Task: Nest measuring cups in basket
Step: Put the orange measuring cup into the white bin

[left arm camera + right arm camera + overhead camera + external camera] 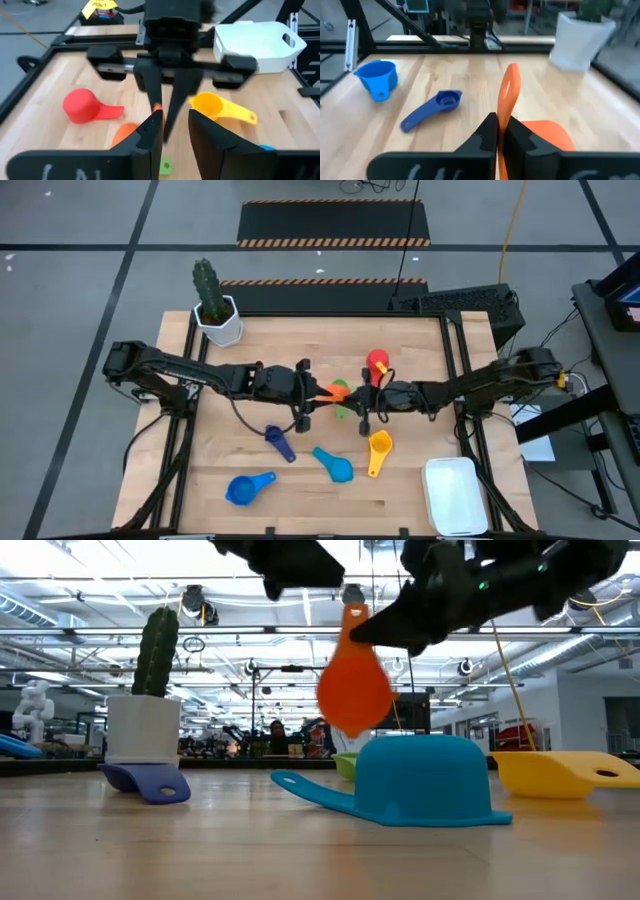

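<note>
Left pincer [305, 395] mid-table, fingers apart, letting go. Right pincer [362, 402] pinched tight on orange cup [331, 392] handle, cup in air. Other cups loose on table. Basket [455, 496] near right front corner, holds nothing. Nesting not begun.

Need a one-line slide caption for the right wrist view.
Right gripper shut on the orange cup by its handle, above the table.

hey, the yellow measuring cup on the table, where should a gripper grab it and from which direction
Probably by its flat handle, coming down from above. The yellow measuring cup lies apart from the teal cup, bowl toward the far edge, handle pointing at the near edge. The thin handle suits narrow fingers better than the round bowl.
</note>
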Controlling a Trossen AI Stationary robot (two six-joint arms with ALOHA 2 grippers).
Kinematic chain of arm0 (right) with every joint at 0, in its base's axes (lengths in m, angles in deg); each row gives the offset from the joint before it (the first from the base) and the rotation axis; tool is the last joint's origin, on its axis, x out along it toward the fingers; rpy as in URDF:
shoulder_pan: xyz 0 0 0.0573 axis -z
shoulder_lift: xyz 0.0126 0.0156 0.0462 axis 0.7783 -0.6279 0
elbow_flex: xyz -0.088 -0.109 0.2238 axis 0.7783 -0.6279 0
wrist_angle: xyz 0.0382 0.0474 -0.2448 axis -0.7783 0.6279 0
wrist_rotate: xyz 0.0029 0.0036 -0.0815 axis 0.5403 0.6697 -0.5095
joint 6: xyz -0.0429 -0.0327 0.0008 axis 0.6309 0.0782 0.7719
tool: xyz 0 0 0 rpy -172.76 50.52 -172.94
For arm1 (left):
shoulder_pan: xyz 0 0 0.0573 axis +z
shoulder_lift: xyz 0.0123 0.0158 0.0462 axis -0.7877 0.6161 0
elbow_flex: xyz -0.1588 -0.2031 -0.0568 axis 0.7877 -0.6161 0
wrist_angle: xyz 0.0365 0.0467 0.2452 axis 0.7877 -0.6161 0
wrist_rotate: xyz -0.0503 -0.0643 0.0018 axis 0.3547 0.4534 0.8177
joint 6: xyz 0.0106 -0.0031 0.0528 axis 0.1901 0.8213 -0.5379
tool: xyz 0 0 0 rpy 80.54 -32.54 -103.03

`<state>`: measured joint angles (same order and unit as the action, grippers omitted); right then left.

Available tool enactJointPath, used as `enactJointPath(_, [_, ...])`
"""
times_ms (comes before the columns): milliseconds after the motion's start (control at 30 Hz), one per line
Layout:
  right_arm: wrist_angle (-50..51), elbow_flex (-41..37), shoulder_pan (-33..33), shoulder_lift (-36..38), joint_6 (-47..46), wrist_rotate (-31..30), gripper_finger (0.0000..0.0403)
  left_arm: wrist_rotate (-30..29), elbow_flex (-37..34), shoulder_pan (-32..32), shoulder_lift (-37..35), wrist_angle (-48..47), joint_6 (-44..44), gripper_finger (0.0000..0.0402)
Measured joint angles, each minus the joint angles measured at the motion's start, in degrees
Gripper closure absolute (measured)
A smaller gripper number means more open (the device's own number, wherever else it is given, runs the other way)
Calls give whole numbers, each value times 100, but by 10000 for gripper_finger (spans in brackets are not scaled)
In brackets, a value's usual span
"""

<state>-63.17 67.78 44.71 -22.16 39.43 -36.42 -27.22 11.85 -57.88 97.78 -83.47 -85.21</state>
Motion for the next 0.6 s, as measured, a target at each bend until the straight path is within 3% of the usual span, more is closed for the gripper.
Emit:
enactJointPath(200, [2206, 2, -82, 1370, -1495, -4, 401, -354, 5, -178, -364, -305, 78, 298])
enactJointPath(367, [3683, 123, -260, 2461, -2613, 340, 402, -604, 4, -321, -403, -662, 185, 298])
enactJointPath(600, [6530, 1349, -869, 2951, -3924, 628, 402, -680, 4, -455, -408, -667, 290, 298])
